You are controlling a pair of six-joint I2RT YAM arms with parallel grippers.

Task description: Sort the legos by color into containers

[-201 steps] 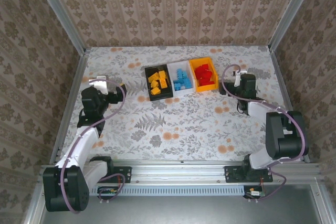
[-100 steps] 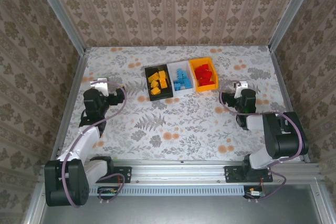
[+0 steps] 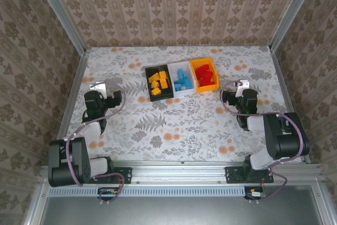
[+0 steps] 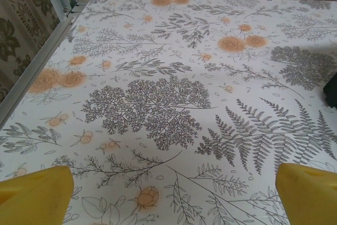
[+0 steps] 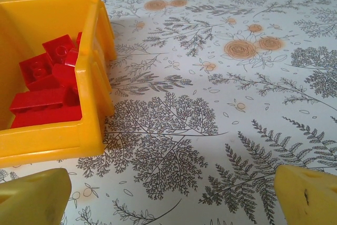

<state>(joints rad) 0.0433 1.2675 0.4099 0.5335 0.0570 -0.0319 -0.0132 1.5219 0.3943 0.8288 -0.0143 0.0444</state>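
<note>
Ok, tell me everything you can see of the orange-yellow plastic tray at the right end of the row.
The orange-yellow plastic tray is a shallow, glossy rectangular bin with thin upright walls and rounded corners. It sits flat on the floral-patterned table, rightmost of three trays, close beside the white plastic tray. Inside lies a loose pile of small red plastic bricks; only red ones are visible. Nothing else touches it.

Right wrist view: crops orange-yellow tray [image 5: 90, 77] at nine o'clock, hides some red bricks [image 5: 45, 85] behind its wall. Left wrist view: cannot identify dark sliver [image 4: 331, 90] at three o'clock.
</note>
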